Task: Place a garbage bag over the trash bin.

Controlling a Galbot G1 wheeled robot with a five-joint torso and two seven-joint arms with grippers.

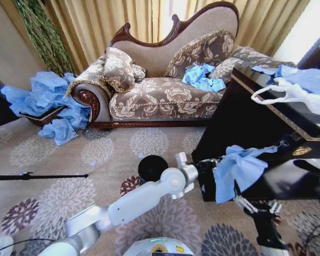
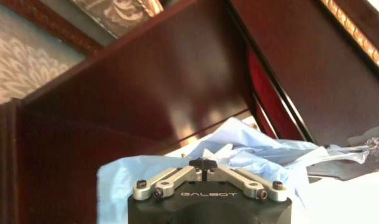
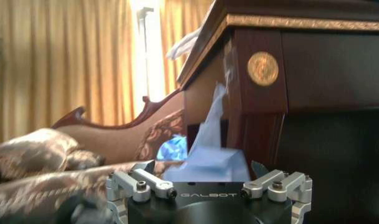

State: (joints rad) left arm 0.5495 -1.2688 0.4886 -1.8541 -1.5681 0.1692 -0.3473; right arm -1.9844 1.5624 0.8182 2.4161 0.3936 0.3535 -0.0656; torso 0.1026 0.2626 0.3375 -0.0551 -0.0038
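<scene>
On the floral carpet before the sofa (image 1: 165,90), I see the bag (image 1: 237,169) hanging between my grippers, left gripper (image 1: 205,173) clenched on it, right gripper (image 1: 256,205) spread beneath, and the bin (image 1: 152,168) sits lower left, nearer my left arm.

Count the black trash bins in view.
1. The trash bin stands on the carpet, between the sofa and the left arm; furniture may hide others.

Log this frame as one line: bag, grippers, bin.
thin light blue plastic garbage bag: held aloft | left gripper: shut on it | right gripper: open beneath | small black cylindrical trash bin: unlined, on carpet
</scene>
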